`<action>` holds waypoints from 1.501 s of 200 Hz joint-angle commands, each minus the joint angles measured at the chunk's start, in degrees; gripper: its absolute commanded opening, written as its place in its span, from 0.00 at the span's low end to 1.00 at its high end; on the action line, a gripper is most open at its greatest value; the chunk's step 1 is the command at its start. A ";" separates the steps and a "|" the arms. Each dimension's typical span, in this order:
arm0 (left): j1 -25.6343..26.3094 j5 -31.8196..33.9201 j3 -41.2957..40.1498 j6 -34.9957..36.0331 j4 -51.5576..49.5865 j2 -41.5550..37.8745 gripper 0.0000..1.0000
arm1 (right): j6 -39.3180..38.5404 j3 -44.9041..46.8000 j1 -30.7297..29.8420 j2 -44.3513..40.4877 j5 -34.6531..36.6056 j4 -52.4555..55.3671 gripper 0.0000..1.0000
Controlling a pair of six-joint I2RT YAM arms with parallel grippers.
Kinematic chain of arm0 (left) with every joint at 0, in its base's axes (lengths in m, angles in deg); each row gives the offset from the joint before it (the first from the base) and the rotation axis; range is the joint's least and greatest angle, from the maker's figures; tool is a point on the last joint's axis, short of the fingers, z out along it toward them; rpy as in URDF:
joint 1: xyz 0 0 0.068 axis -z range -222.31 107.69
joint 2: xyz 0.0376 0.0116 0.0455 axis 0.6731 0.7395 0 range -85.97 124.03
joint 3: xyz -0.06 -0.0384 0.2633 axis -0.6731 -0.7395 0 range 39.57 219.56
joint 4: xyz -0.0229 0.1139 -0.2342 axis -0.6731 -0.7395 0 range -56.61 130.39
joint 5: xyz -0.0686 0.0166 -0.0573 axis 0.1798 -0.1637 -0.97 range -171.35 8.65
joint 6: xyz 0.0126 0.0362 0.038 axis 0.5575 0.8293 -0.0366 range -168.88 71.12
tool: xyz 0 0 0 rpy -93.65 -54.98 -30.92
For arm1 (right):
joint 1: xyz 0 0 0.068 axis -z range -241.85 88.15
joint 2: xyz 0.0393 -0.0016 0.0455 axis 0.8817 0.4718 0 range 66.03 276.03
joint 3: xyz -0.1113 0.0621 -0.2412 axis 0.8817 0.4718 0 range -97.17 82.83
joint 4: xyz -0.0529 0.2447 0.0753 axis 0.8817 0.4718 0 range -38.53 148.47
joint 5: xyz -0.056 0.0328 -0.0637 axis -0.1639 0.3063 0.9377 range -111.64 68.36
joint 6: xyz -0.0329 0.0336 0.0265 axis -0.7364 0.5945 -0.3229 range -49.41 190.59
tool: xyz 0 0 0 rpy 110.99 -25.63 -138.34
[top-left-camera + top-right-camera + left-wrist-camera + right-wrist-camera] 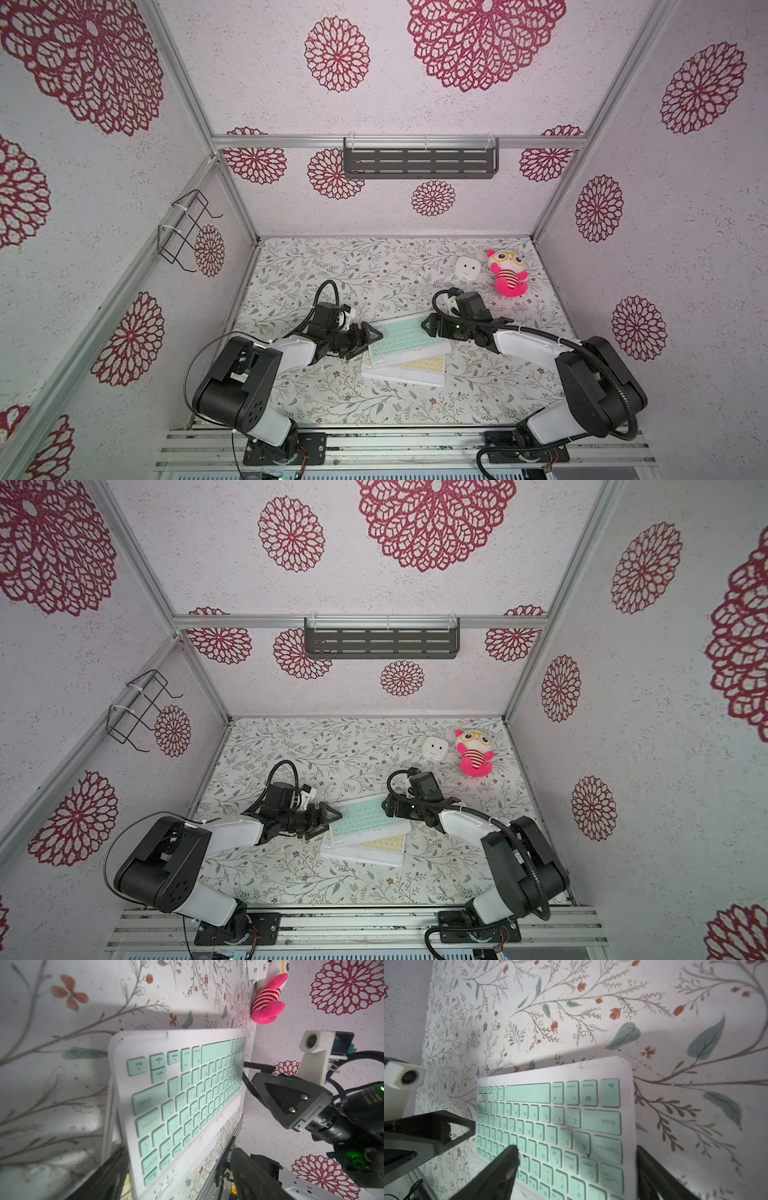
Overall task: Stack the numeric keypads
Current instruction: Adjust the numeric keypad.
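A mint green keypad [401,340] [361,818] lies askew on top of a yellow keypad [426,365] [384,845], near the middle of the floral table. A white frame edge [399,380] shows under the yellow one. My left gripper [368,343] [178,1176] is open at the mint keypad's [187,1095] left end, its fingers either side of that end. At the right end my right gripper [428,326] [577,1176] is open too. One finger hangs over the mint keys [550,1126] and the other is past the frame's edge.
A small white cube gadget [466,268] and a pink plush toy [508,272] sit at the back right of the table. A dark slotted shelf [419,160] hangs on the back wall and a wire rack [187,230] on the left wall.
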 commanded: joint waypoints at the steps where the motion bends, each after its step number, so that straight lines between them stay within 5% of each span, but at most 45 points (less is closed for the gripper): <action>1: 0.24 3.80 -0.15 0.58 -3.02 2.05 0.82 | 2.19 0.84 -1.32 -3.39 0.08 0.70 0.87; 81: 0.30 4.05 1.97 1.13 -5.02 1.67 0.84 | 11.08 8.92 -4.70 -7.13 3.99 -3.03 0.87; 163: 0.32 4.99 2.23 0.69 -6.68 -2.65 0.85 | 12.44 4.61 -9.04 -5.51 10.97 4.89 0.88; 300: 2.92 20.17 5.66 2.68 -20.45 -5.99 0.94 | 11.03 -0.58 -10.95 -1.58 21.36 11.22 0.94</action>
